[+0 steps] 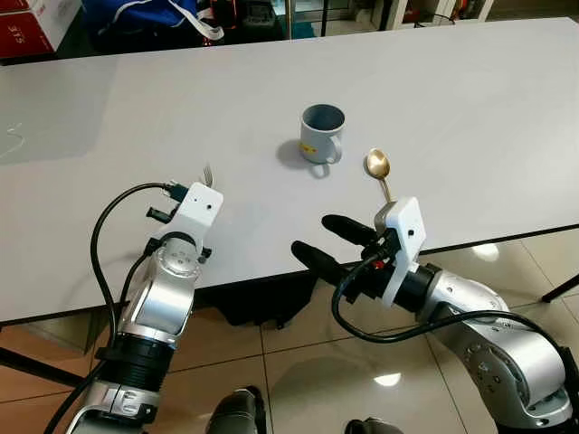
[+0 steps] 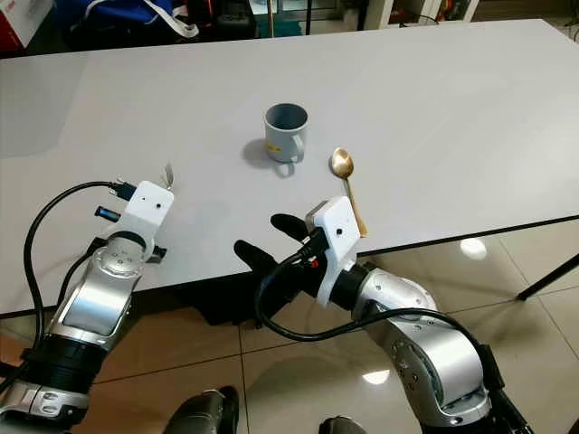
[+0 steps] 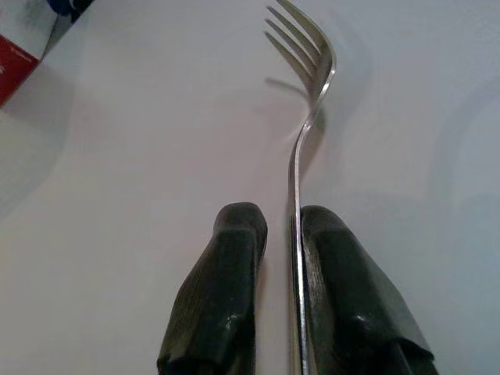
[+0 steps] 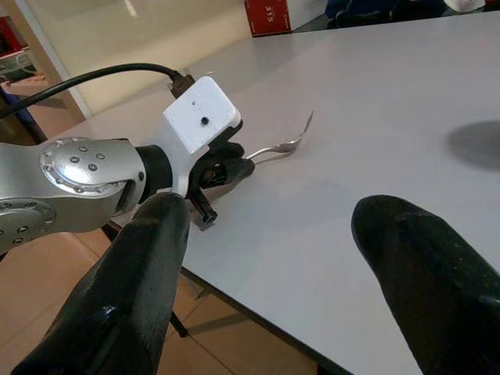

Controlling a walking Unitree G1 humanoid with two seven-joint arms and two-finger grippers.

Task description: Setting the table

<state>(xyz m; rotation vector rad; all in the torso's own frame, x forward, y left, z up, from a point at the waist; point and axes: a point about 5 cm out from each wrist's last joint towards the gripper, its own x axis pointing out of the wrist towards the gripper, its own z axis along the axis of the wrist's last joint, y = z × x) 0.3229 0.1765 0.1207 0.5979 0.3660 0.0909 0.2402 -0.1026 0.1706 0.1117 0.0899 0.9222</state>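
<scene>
Fork (image 3: 301,148): at the open left gripper (image 3: 285,234), handle between the two black fingers, against the right one, tines pointing away over the table (image 1: 109,108) and curving upward; seen from the head, the tines poke out just past the wrist camera at the table's near-left part.
Left gripper: open around the fork handle, hovering low over the tabletop near the front edge, well left of the cup.
Fork axis: run from the robot outward across the table, roughly square to the near edge.
Cup (image 1: 321,133): grey-blue, upright, handle turned toward the robot, standing mid-table between the two arms and farther in than both.
Spoon (image 1: 380,172): gold, already laid flat just right of the cup, bowl away from the robot, handle running back toward the near edge and passing behind the right wrist camera.
Right gripper (image 1: 327,242): fingers spread wide and holding nothing, at the table's front edge just below the spoon handle, pointing toward the left arm.
Relation to watch: the free spot left of the cup is judged the likely place for the fork; it lies ahead and to the right of the left gripper, which is the nearer arm, and the fork's long axis already matches the spoon's.
Risk: a thin handle could twist in a narrow pinch, by the look of it.
</scene>
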